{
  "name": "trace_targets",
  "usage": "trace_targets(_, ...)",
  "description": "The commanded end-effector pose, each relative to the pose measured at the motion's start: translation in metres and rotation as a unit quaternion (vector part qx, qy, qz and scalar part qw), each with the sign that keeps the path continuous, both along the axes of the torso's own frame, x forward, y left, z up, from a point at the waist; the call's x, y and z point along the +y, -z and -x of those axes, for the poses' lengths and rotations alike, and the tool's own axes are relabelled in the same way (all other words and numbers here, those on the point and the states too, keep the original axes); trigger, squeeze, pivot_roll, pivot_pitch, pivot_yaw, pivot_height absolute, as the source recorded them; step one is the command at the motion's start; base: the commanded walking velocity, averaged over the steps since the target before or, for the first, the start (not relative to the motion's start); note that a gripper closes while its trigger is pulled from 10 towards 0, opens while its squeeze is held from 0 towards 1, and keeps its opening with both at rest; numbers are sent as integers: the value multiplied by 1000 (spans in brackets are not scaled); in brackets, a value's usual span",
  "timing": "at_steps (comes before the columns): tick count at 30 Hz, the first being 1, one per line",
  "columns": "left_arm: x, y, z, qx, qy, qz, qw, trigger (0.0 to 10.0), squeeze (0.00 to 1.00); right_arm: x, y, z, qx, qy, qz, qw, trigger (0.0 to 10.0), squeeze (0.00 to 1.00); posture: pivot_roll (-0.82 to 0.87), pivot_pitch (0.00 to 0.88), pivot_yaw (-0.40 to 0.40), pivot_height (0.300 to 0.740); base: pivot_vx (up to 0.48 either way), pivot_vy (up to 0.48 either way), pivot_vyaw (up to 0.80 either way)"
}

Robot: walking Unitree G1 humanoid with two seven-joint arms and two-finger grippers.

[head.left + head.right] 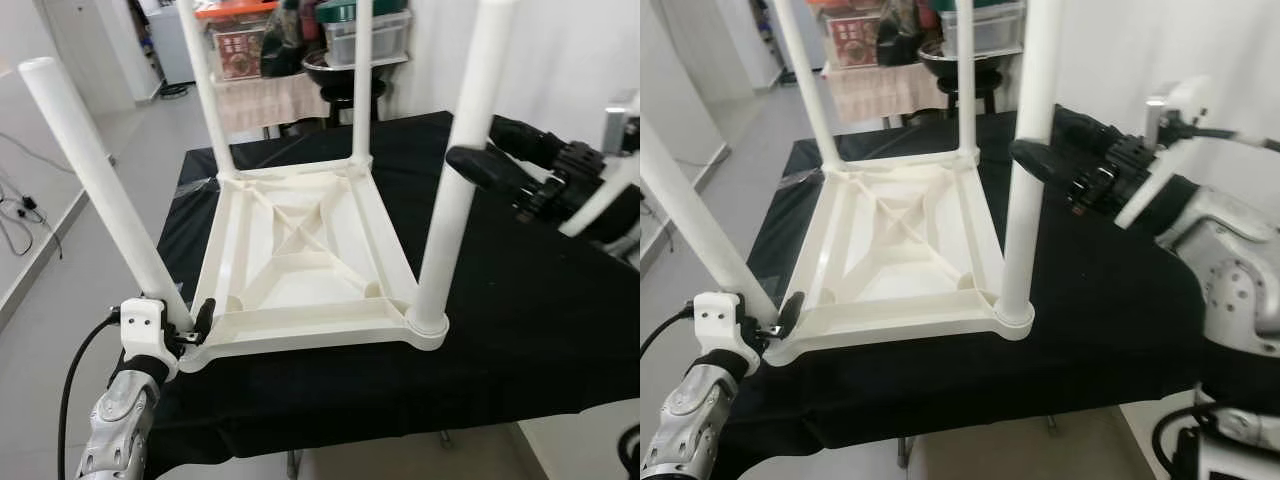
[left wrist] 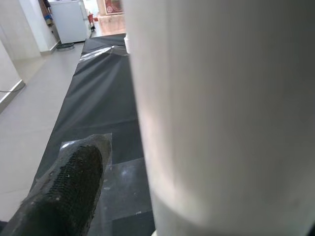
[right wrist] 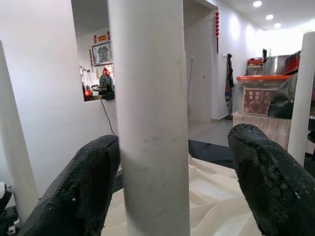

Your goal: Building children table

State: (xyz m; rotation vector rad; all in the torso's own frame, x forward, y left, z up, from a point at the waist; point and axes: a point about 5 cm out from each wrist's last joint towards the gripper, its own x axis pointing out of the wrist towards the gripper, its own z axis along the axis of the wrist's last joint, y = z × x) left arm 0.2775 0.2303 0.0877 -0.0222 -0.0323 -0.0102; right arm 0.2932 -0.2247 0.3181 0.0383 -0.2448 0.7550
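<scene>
A white plastic children's table (image 1: 300, 240) lies upside down on a black-covered worktop (image 1: 520, 330). All of its legs stand up. My left gripper (image 1: 186, 318) is at the base of the near-left leg (image 1: 95, 180), astride it. One finger (image 2: 64, 196) stands apart from the leg and the other is hidden. My right gripper (image 1: 475, 142) reaches in from the right at mid-height of the near-right leg (image 1: 455, 190). It is open, with one finger (image 3: 266, 182) clear of the leg on one side and the other finger close against it.
The two far legs (image 1: 205, 90) (image 1: 362, 80) rise at the worktop's back edge. Behind them stands a shelf with boxes and containers (image 1: 300, 50). Bare floor with cables (image 1: 20, 210) lies to the left. A white wall is on the right.
</scene>
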Motion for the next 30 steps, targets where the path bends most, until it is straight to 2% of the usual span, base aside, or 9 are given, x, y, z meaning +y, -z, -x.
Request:
trace_targets(1,0,0,0,-5,-3,3,1000,10000,0,7,1,-6,13,-15,-17,1000,10000,0,-170,0,61,740,0,0,0)
trace_targets(5,-2,0,0,-6,-3,3,1000,10000,0,11,2,-7,16,-28,-14,999,10000,0,-169,0,61,740,0,0,0)
trace_targets(6,-2,1,1,-7,-3,4,1000,10000,0,13,4,-9,19,-32,-14,999,4863,0,-167,0,60,740,0,0,0)
trace_targets(7,-2,1,1,-7,-4,3,1000,8510,0,14,5,-11,22,-31,-15,999,3294,0,-167,0,60,740,0,0,0)
trace_targets(8,-1,1,2,-8,-5,4,1000,2039,0,14,6,-13,25,-27,-10,999,0,0,-165,0,62,740,0,0,0)
trace_targets(9,-1,1,2,-8,-5,4,1000,2039,0,14,6,-13,25,-27,-10,999,0,0,-165,0,62,740,0,0,0)
trace_targets(10,0,1,2,-10,-5,5,1000,0,0,15,8,-17,30,-22,-7,999,0,0,-162,0,60,740,0,0,0)
trace_targets(17,1,0,2,-14,-6,6,1000,0,0,20,15,-28,40,-6,19,999,0,0,-157,0,59,740,0,0,0)
trace_targets(30,4,-19,0,-51,-15,3,999,0,0,35,26,-71,59,71,29,995,0,0,-129,0,52,740,0,0,0)
